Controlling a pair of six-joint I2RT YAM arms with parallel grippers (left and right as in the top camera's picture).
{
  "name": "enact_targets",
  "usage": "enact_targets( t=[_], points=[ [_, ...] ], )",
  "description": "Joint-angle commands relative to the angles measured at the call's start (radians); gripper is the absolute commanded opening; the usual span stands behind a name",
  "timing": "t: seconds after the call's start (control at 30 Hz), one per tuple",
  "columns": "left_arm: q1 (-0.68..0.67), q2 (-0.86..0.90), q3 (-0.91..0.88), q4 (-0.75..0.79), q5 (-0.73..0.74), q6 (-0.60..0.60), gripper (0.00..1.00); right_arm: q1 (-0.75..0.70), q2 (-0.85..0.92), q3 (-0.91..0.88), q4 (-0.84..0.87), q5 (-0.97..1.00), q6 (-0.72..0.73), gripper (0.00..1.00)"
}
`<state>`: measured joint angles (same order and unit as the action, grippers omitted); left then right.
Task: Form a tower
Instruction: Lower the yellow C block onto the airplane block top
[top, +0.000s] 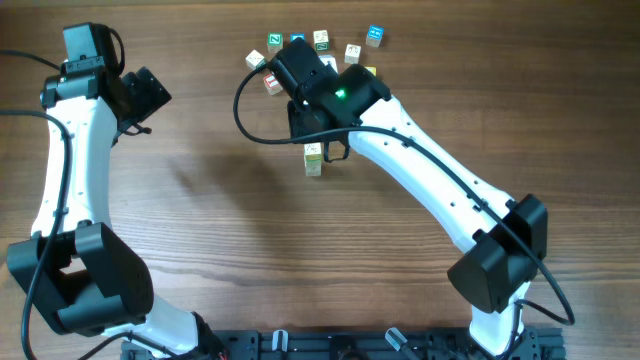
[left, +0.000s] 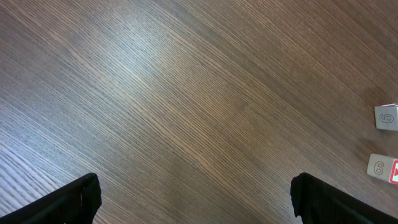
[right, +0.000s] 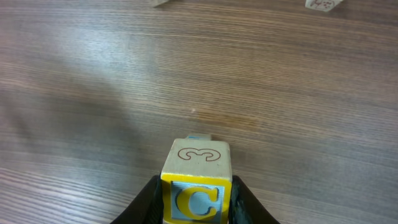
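A yellow-framed cube (right: 198, 160) with a yellow C on blue and an outlined 3 sits between the fingers of my right gripper (right: 196, 194), which is shut on it. A blue sliver of another cube (right: 199, 137) peeks out just beyond it. From overhead, the tower (top: 314, 162) is a narrow column of pale cubes near the table's middle. The right gripper (top: 322, 140) hovers right at its top, mostly hidden by the wrist. Whether the held cube rests on the column I cannot tell. My left gripper (top: 143, 95) is far away at the back left, and in its wrist view it (left: 199, 202) stands open over bare wood.
Several loose letter cubes lie in a cluster at the back, such as a green one (top: 275, 41), a blue one (top: 375, 36) and a red one (top: 272, 84). Two pale cubes (left: 386, 116) (left: 380, 167) show at the right edge of the left wrist view.
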<state>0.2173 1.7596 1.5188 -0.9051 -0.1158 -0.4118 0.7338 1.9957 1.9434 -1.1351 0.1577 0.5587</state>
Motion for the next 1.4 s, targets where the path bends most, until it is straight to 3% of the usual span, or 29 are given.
enact_targets(
  t=[0.0, 0.9, 1.37],
  points=[
    [0.003, -0.019, 0.013, 0.002, -0.009, 0.011, 1.00, -0.006, 0.016, -0.007, 0.018, -0.008, -0.009, 0.18],
    [0.003, -0.019, 0.013, 0.002, -0.009, 0.011, 1.00, -0.013, 0.028, -0.079, 0.024, -0.179, -0.039, 0.19],
    [0.003, -0.019, 0.013, 0.002, -0.009, 0.011, 1.00, -0.014, 0.028, -0.079, 0.024, -0.130, -0.059, 0.19]
  ],
)
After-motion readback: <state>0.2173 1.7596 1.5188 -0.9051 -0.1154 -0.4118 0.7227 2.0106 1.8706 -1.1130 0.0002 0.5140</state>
